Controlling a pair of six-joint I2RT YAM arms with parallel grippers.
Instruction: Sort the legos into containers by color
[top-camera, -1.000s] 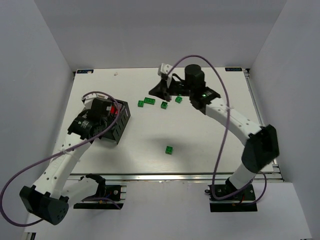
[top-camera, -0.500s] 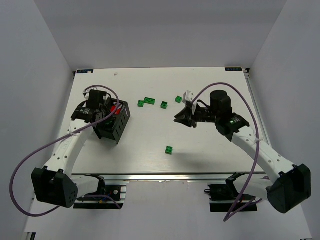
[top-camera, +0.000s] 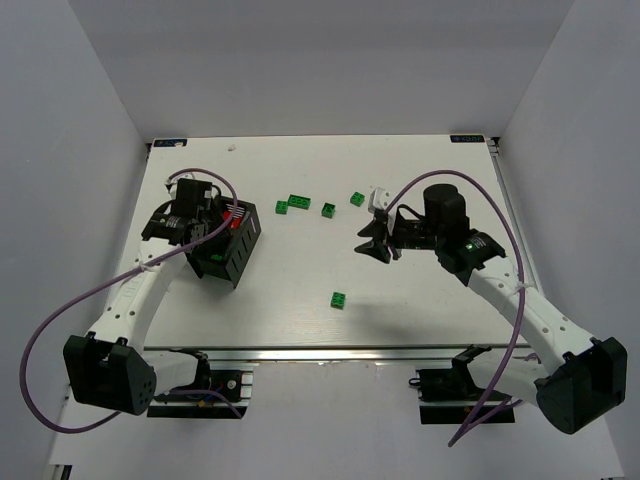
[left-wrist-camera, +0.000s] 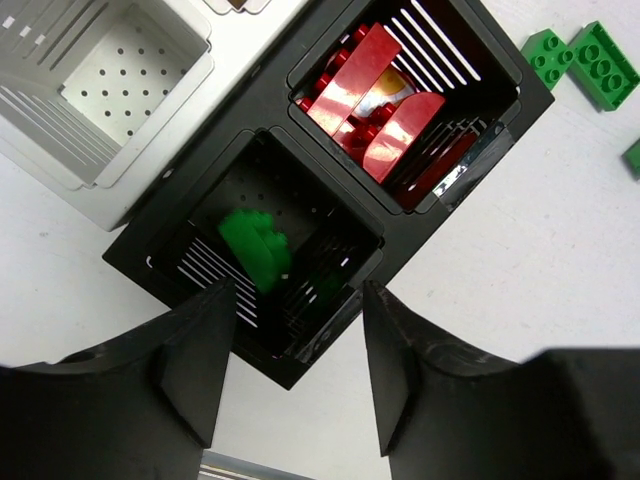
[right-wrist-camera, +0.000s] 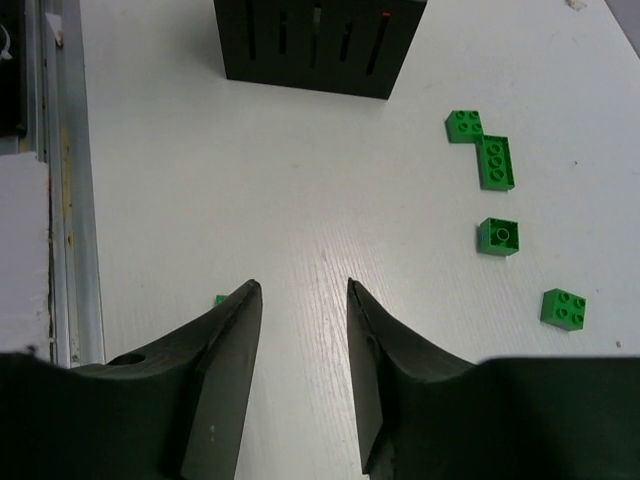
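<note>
The black slotted container (top-camera: 238, 252) stands at the left. In the left wrist view its one compartment (left-wrist-camera: 470, 70) holds red legos (left-wrist-camera: 380, 100) and the other holds a green lego (left-wrist-camera: 255, 245). A white container (left-wrist-camera: 100, 90), holding nothing, touches it. My left gripper (top-camera: 205, 240) (left-wrist-camera: 297, 300) is open and empty, right above the green compartment. Green legos lie loose at the back: a touching pair (top-camera: 292, 205) (right-wrist-camera: 485, 150), two single ones (top-camera: 328, 209) (top-camera: 357, 198), and one nearer the front (top-camera: 340, 299). My right gripper (top-camera: 368, 248) (right-wrist-camera: 300, 290) is open and empty above bare table.
The black container (right-wrist-camera: 318, 45) shows ahead in the right wrist view, with green bricks (right-wrist-camera: 498, 236) (right-wrist-camera: 563, 308) to its right. A metal rail (right-wrist-camera: 60, 180) runs along the table's front edge. A second white bin is hidden in the top view.
My right gripper has swung from the back of the table toward the front and lowered over bare table. My left gripper has shifted back over the black container.
</note>
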